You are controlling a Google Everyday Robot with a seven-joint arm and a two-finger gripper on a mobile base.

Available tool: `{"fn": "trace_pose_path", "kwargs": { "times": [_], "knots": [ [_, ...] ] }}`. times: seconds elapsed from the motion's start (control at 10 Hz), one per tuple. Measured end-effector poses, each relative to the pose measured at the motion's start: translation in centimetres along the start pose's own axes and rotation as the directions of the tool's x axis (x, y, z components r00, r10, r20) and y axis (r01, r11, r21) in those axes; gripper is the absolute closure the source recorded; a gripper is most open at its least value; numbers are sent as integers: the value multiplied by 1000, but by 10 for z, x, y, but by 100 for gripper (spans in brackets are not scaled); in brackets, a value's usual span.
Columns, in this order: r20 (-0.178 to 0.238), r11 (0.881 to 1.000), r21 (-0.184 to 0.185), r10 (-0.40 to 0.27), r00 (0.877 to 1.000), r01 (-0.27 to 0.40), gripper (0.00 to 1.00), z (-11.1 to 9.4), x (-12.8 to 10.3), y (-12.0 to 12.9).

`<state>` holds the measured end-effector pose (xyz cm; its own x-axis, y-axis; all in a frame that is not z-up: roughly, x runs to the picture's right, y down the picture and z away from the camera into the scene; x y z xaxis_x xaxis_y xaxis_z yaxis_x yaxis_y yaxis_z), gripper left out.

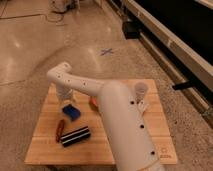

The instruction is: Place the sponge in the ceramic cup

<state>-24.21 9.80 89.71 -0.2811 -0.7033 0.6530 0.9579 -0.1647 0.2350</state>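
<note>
Gripper [65, 99] sits just above sponge [71, 112] on wooden board [45, 147], grip state can't be told – sponge's long axis runs diagonal, w/ ceramic cup [140, 90] well apart to its right.

Lab, taped concrete floor [106, 51], gripper [65, 99] over table [42, 142]

On the bench [47, 150], tool [65, 99] is right behind the sponge [71, 112], left side; cup [140, 90] over at the right.
</note>
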Motion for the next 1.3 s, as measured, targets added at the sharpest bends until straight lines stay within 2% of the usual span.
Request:
{"fn": "trace_pose_path", "kwargs": {
  "times": [0.5, 0.9, 1.0, 1.3],
  "knots": [
    [41, 1000, 2, -15, 999, 15, 36, 16, -9, -9],
    [35, 999, -34, -11, 999, 12, 37, 27, -6, -2],
    [34, 999, -42, -5, 999, 7, 41, 29, -6, 1],
    [32, 998, -60, 7, 999, -6, 71, 27, -5, 1]
  ]
}}
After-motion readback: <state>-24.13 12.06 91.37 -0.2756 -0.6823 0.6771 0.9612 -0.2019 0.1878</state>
